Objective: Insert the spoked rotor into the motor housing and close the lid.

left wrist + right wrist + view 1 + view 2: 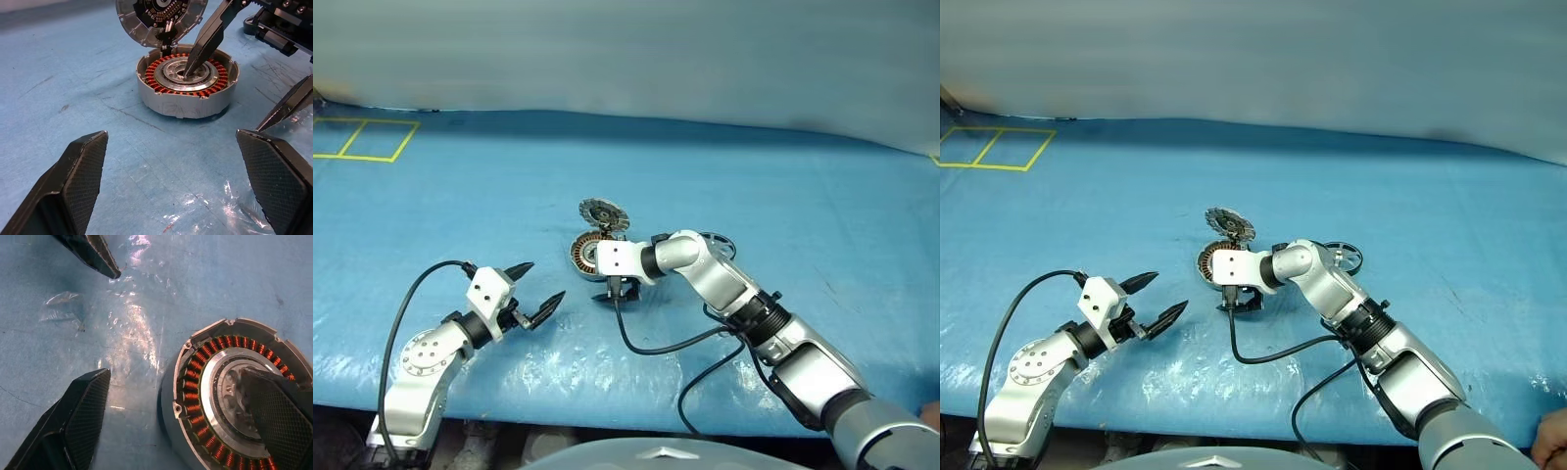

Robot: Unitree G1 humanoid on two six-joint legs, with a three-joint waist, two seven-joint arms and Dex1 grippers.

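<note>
Blue plastic sheeting [822,186] covers a wide table, with yellow tape squares [367,139] at its far left corner. Near the middle sits the motor housing [186,88], a short round silver can with copper windings ringing a silver hub. Its hinged lid [159,17] stands open and upright on the far side, dark patterned face showing. The spoked rotor [1344,257], a black-rimmed wheel, lies flat on the sheet just to the right of the housing, partly hidden behind the right arm.

The right gripper [616,291] reaches in from the right and points down over the housing with its fingers spread wide. One fingertip [193,66] rests inside the hub opening, the other hangs outside the can's near wall. It holds nothing.

The left gripper [536,290] hovers low over the sheet, well to the left of the housing, aimed toward it. Its fingers are spread apart and empty.
</note>
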